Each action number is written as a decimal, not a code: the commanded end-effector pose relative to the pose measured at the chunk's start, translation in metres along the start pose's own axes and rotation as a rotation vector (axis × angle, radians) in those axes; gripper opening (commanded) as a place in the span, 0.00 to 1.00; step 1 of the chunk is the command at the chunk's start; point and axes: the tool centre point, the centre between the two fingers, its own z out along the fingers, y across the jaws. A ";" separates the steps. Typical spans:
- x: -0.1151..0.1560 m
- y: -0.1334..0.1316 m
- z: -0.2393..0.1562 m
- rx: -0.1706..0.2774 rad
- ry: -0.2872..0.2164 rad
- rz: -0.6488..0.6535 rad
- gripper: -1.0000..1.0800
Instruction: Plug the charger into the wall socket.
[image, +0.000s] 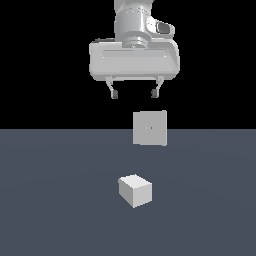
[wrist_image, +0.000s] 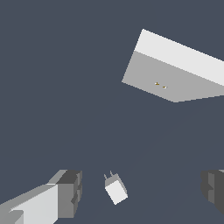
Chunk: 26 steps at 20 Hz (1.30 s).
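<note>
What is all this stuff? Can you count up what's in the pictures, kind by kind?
Small white-grey cube, the charger: 1
Flat upright light grey plate, the wall socket: 1
Robot gripper, hanging open above both: 1
Dark grey floor: 1
Total: 4

The wall socket (wrist_image: 175, 70) and both fingers (wrist_image: 214, 188) are cut off by the wrist view's edge.

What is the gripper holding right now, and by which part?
Nothing. The gripper hangs open above the floor, and the charger lies free below it, apart from both fingers.
</note>
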 end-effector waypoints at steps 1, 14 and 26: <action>0.000 0.000 0.000 0.000 0.000 0.000 0.96; -0.025 -0.008 0.025 0.006 0.004 -0.116 0.96; -0.083 -0.015 0.083 0.019 0.014 -0.386 0.96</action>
